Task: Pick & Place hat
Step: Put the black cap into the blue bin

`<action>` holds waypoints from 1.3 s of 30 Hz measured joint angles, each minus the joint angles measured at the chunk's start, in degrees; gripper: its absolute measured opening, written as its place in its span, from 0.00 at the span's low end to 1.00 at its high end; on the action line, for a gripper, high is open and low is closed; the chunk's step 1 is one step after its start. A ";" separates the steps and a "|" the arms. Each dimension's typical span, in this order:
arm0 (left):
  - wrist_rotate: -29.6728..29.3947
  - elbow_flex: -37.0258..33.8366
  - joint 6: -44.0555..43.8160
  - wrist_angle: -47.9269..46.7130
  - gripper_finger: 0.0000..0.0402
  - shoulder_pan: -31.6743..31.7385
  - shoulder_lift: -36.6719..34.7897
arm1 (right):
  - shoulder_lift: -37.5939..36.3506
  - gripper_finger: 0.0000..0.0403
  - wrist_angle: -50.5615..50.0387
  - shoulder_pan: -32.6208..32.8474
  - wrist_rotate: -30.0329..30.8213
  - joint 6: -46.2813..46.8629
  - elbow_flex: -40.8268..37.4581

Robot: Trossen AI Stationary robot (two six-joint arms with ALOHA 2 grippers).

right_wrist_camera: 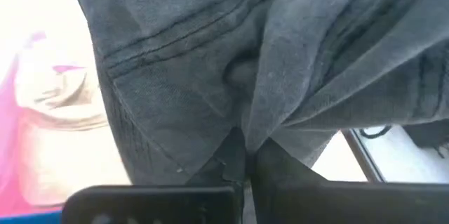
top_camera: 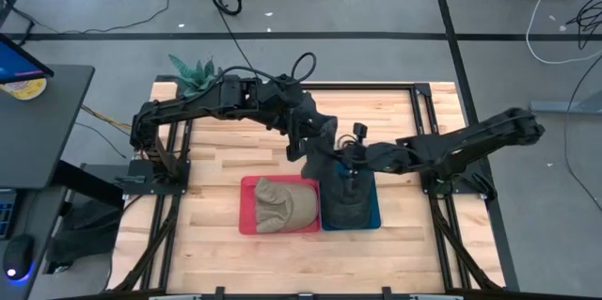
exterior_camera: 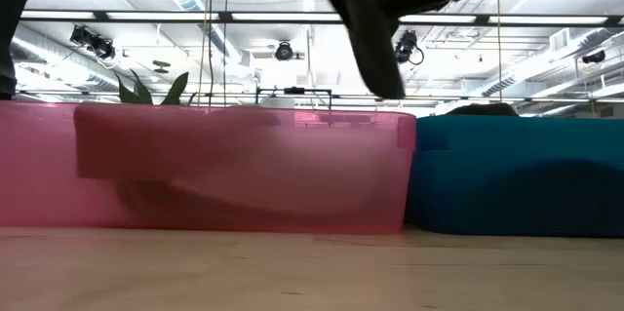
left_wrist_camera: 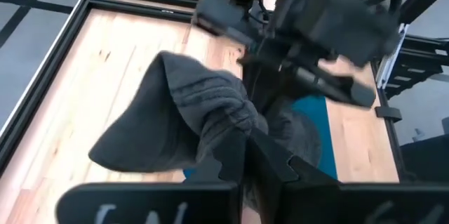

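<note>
1. Pincers first: my left pincer (left_wrist_camera: 245, 155) and my right pincer (right_wrist_camera: 242, 155) are each clamped on folds of the dark grey hat (left_wrist_camera: 179, 115), which hangs above the blue bin (top_camera: 372, 213).
2. Risk, as I judge it: two grips on one limp cloth could tug against each other, and a drooping edge might snag the bin wall.
3. Beside it, touching, the red bin (top_camera: 246, 221) holds a tan hat (top_camera: 287, 203).

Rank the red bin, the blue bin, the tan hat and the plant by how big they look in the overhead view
1. red bin: the widest outline.
2. blue bin: unsure, since the grey hat and both grippers hide much of it.
3. tan hat: lies inside the red bin.
4. plant: smallest.
</note>
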 joint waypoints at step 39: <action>2.41 0.00 21.38 -7.26 0.36 12.90 -0.11 | -11.76 0.00 -18.22 9.76 -1.00 39.30 0.00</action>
